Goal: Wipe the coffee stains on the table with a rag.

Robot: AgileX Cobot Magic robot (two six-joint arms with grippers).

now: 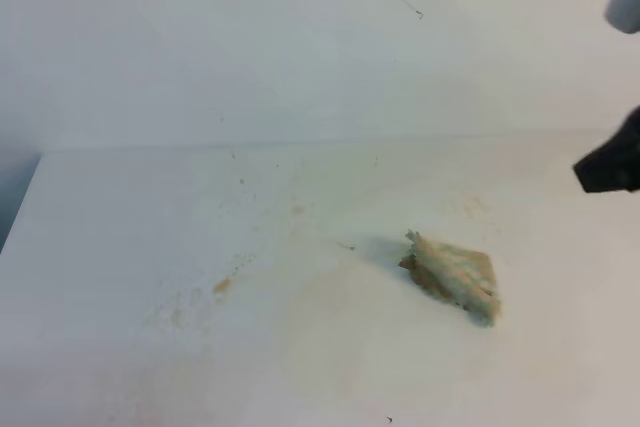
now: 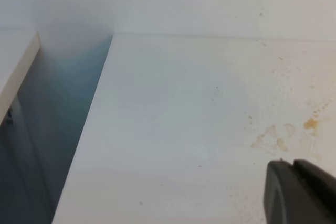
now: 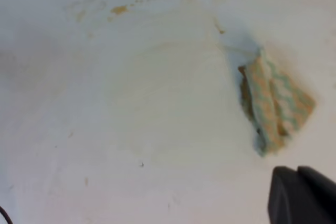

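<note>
The rag [image 1: 455, 277], a wadded beige cloth with brownish stains, lies loose on the white table [image 1: 120, 247], right of centre; in the right wrist view the rag [image 3: 275, 106] shows a pale green zigzag pattern. A small orange-brown coffee stain [image 1: 222, 286] sits left of centre, also seen as an orange blot [image 2: 310, 124] and a blot [image 3: 119, 10]. My right gripper [image 1: 608, 165] hovers at the right edge, up and right of the rag; its tips [image 3: 296, 182] are shut on nothing. My left gripper [image 2: 294, 174] looks shut and empty, well away from the stain.
Faint tan smears [image 2: 270, 139] and specks spread around the blot. The table's left edge [image 2: 89, 129] drops into a dark gap beside another white surface [image 2: 16, 66]. A white wall [image 1: 300, 37] rises behind the table. A grey arm part [image 1: 625, 2] shows top right.
</note>
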